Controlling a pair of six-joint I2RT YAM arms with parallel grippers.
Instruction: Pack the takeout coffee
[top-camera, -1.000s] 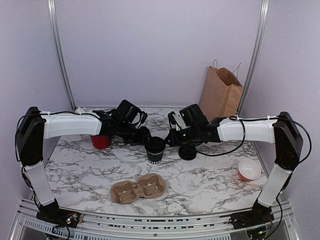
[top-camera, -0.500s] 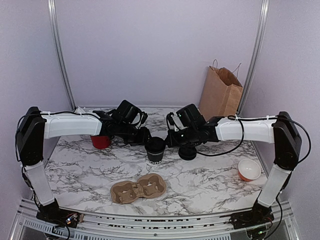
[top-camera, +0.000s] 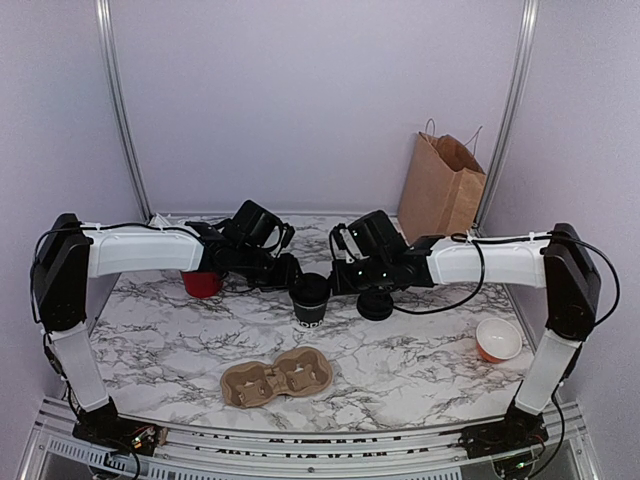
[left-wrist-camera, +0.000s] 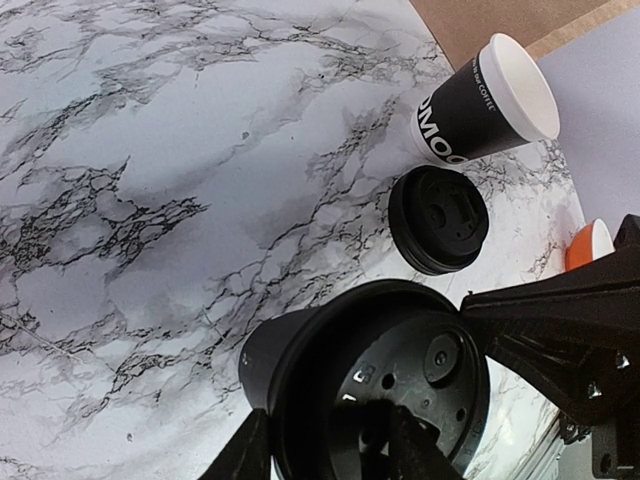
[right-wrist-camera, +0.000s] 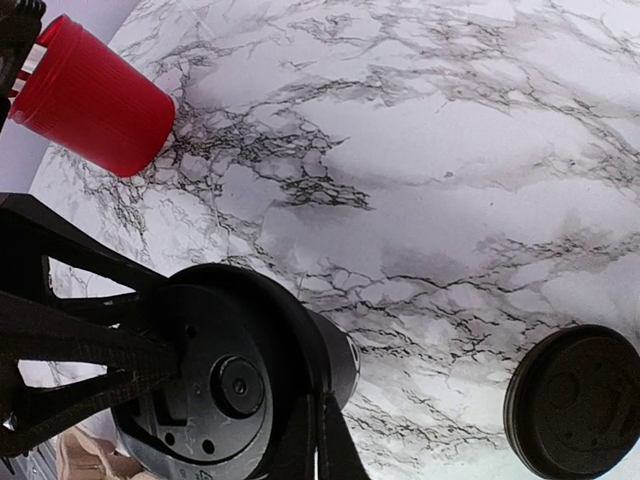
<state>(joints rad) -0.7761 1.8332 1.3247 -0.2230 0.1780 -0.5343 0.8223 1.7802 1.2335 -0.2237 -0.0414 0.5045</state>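
Left wrist: left hand (left-wrist-camera: 325, 428) part open at the takeout coffee (left-wrist-camera: 400, 345); right hand (right-wrist-camera: 320, 412) closed.

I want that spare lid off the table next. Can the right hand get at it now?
Probably yes: the spare lid lies flat on the table beside the right hand, nothing over it. That hand is shut against the lidded cup and must open first.

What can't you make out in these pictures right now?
Top view: the left arm covers the top of the red cup, hiding its contents.
Top view: walls of the paper bag hide its inside.
Top view: print on the takeout coffee is too small to read.
Right wrist view: the lid covers the cup's rim, so whether it is fully seated is unclear.
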